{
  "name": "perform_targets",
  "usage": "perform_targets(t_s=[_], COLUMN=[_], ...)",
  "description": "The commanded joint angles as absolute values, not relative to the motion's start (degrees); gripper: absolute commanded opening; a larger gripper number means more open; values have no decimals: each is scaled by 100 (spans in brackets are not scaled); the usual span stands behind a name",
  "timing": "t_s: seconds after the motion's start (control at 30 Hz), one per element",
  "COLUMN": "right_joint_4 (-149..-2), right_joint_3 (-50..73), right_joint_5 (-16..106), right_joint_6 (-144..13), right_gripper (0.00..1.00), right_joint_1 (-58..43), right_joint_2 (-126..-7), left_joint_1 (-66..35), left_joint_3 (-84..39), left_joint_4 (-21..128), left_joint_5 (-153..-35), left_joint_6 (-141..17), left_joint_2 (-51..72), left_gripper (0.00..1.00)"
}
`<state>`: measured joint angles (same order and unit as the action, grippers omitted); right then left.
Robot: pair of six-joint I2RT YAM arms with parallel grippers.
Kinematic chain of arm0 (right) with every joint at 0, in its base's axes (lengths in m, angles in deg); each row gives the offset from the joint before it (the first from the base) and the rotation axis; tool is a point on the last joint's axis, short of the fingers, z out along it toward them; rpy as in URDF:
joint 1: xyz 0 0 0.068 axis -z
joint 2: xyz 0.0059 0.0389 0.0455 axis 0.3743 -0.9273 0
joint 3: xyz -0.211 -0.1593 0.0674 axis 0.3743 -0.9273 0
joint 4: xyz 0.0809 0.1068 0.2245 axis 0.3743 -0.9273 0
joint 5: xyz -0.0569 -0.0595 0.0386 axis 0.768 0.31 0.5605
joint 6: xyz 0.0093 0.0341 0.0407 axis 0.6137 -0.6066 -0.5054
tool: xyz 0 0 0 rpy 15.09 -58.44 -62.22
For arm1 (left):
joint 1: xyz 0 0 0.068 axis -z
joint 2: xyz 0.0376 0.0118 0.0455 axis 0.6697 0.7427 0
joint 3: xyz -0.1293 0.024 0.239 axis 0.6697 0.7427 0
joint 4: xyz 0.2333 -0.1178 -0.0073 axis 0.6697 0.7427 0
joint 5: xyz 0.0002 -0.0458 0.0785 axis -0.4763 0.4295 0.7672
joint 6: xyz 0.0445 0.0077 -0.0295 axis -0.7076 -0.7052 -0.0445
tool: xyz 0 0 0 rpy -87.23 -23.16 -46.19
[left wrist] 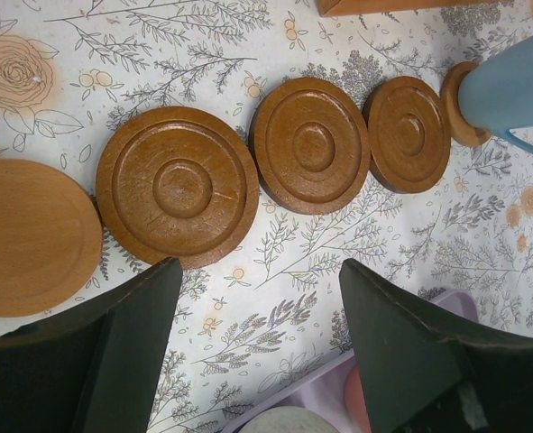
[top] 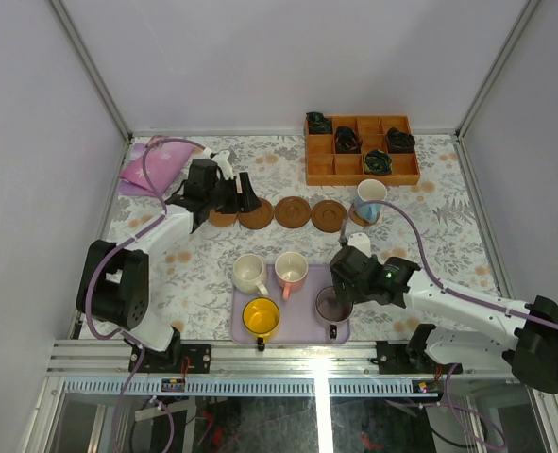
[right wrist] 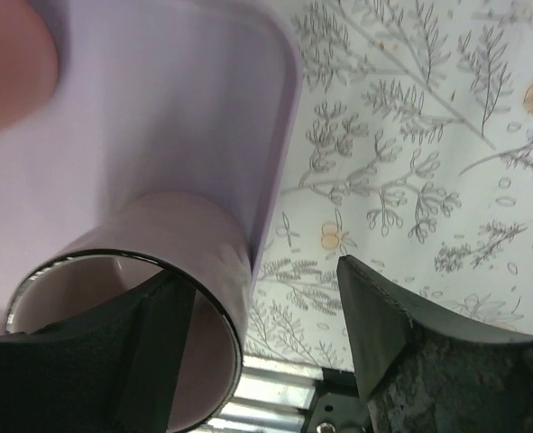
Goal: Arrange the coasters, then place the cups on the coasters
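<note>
Floral tablecloth (top: 208, 274): right gripper (right wrist: 259, 280) straddles the wall of the purple-grey cup (right wrist: 176, 225) on the tray (right wrist: 158, 108) — fingers wide, unclamped; a rim pinch may tip it. Left gripper (left wrist: 259, 271) hangs wide, empty, over the coasters (left wrist: 178, 187).

From above, the left gripper (top: 236, 202) covers part of the leftmost coaster (top: 223, 220), and the right gripper (top: 339, 293) hides part of the purple-grey cup (top: 327, 308) at the right edge of the tray (top: 297, 323). The right wrist view shows the pink cup (right wrist: 9, 63) only as a blur, cut by the corner.
</note>
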<state>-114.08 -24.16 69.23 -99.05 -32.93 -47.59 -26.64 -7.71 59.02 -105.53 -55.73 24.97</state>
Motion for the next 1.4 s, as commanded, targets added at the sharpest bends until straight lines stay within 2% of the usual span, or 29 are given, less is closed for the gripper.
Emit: perform_targets(t_s=[0.0, 0.37, 0.53, 0.63, 0.73, 0.87, 1.0, 1.13, 1.37], right_joint_4=[-10901, -10016, -10090, -10271, -10402, -10644, -10912, -11087, -11024], right_joint_3=[-2037, -1976, -1705, -1665, -1764, -1825, -1905, -2127, -2382], right_joint_5=[7651, 8330, 8484, 8278, 8151, 8000, 7186, 6469, 6049], right_joint_6=[-9773, -9478, -9286, -9295, -9356, -9354, -9242, -9136, -8865], right_gripper=[70, 68, 70, 80, 99, 100, 99, 99, 99], right_joint_1=[-3333, -3326, -3321, -3323, -3327, -3326, -3329, -3347, -3444], right_joint_2=[-4920, -5446, -5535, -5324, -4870, -4223, -3831, -3771, -3758], left_joint_1=[-2644, -2640, -2640, -2640, -2640, -2640, -2634, -2640, -2640], left_joint_3=[-784, -798, -829, -837, -828, -825, -831, -836, -820], left_joint_4=[5778, 5795, 5843, 5839, 5841, 5830, 5833, 5833, 5830], left_joint_5=[-10444, -10471, -10499, -10505, -10516, -10529, -10539, -10555, -10521], left_joint_6=[-5719, -5745, -5769, -5787, -5794, -5789, -5789, -5774, -5750], left_joint_2=[2338, 2447, 2479, 2470, 2471, 2464, 2453, 2456, 2429], left_gripper=[71, 72, 72, 72, 72, 72, 72, 72, 73])
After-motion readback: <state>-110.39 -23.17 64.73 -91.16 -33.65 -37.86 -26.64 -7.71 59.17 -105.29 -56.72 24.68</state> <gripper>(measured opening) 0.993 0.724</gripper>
